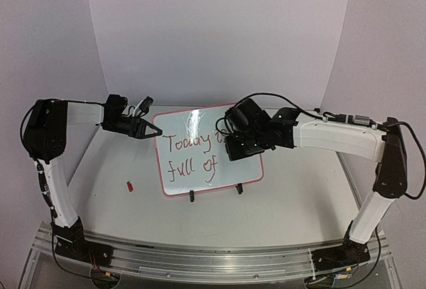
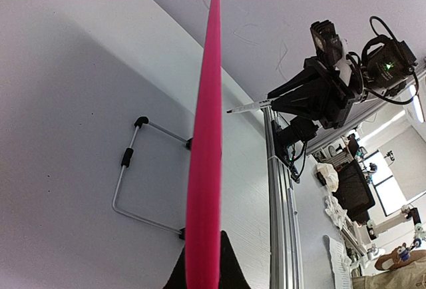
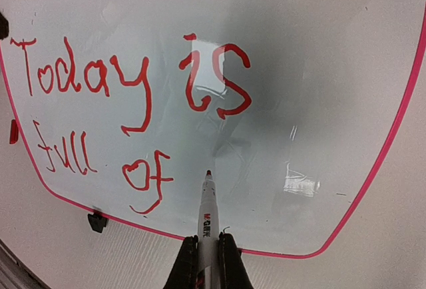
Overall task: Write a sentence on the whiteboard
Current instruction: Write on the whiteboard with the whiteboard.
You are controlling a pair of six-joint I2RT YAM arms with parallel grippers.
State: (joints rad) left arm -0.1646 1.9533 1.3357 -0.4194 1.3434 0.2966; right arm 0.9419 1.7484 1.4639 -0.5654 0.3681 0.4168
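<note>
The whiteboard [image 1: 229,169] stands tilted on its black clip feet [image 1: 192,196], pink frame all round, with "Today is full of" written in red [image 3: 86,79]. My left gripper [image 1: 156,131] is shut on the board's left edge; in the left wrist view the pink frame [image 2: 206,102] runs edge-on between its fingers [image 2: 226,262]. My right gripper [image 3: 208,241] is shut on a white marker [image 3: 208,209] and hovers over the board's right half [image 1: 231,146]. The red tip [image 3: 208,172] points at bare board just right of "of". I cannot tell whether it touches.
A small red marker cap [image 1: 130,186] lies on the table left of the board. A wire stand [image 2: 130,169] props the board from behind. The right gripper and marker also show in the left wrist view [image 2: 249,107]. An aluminium rail [image 1: 213,259] runs along the near edge.
</note>
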